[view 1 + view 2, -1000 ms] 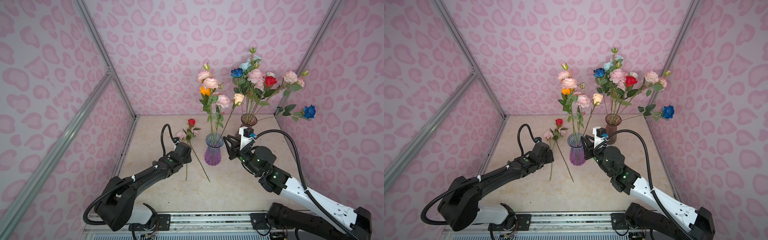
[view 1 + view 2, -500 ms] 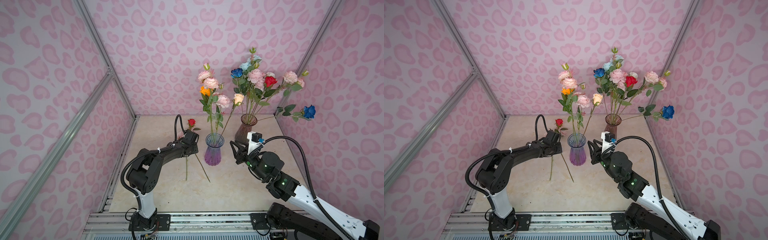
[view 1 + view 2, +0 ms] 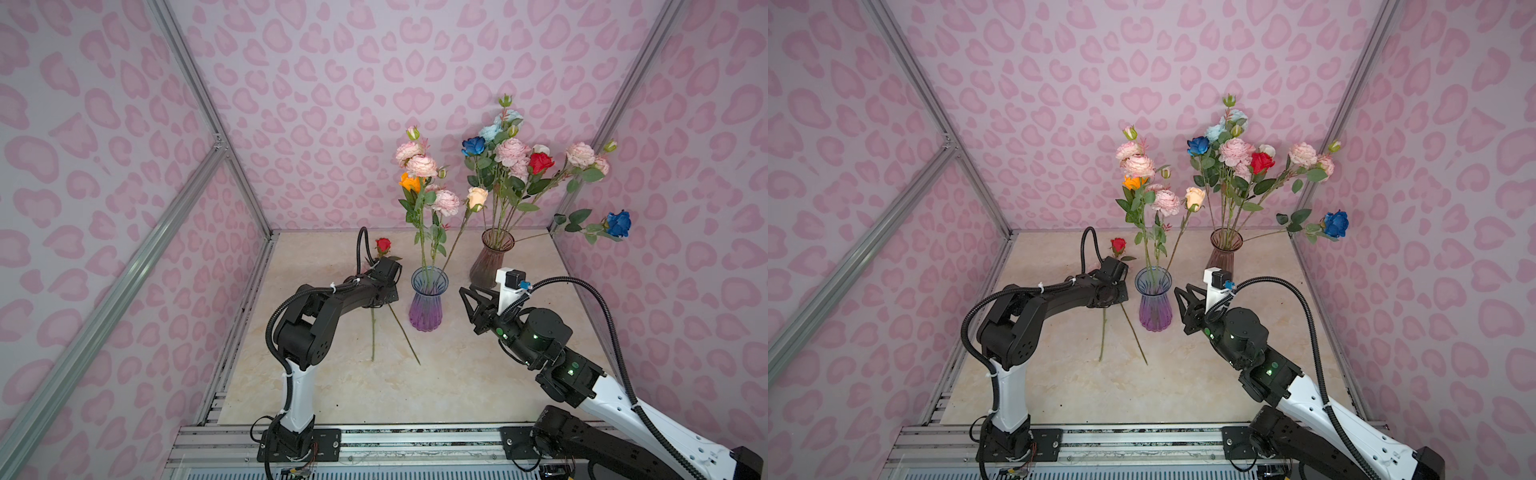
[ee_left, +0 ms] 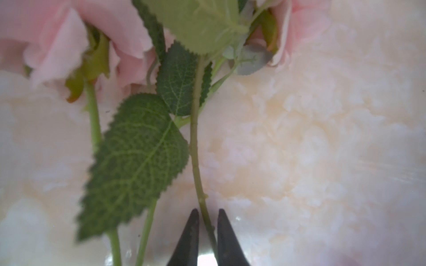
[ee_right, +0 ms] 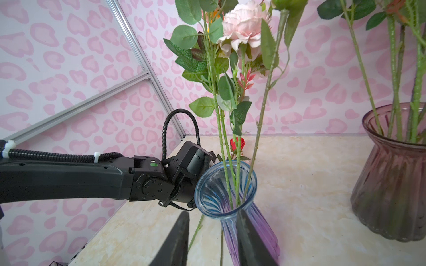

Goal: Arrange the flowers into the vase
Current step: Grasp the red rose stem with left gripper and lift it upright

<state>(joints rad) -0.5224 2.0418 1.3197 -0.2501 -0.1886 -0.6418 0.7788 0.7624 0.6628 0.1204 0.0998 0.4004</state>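
Left wrist view: left pincer point(image 4: 207, 214) is still closing on one green stem point(image 4: 194, 149) lying on the desk point(image 4: 299, 138), just left of the blue-purple vase point(image 3: 429, 303). I'd lift slow and straight, since a second stem point(image 4: 94, 119) lies right beside it and could tag along. Right pincer point(image 3: 465, 299) hangs open and empty, just right of the vase. Standing flowers point(image 3: 424, 195) crowd its mouth, and the brown vase point(image 3: 492, 262) sits farther back right.

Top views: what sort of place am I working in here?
Most likely a purpose-built robot test booth, not a lived-in room: heart-patterned pink walls held by bare aluminium bars, a marble-look tabletop, and a metal mounting rail along its front edge.
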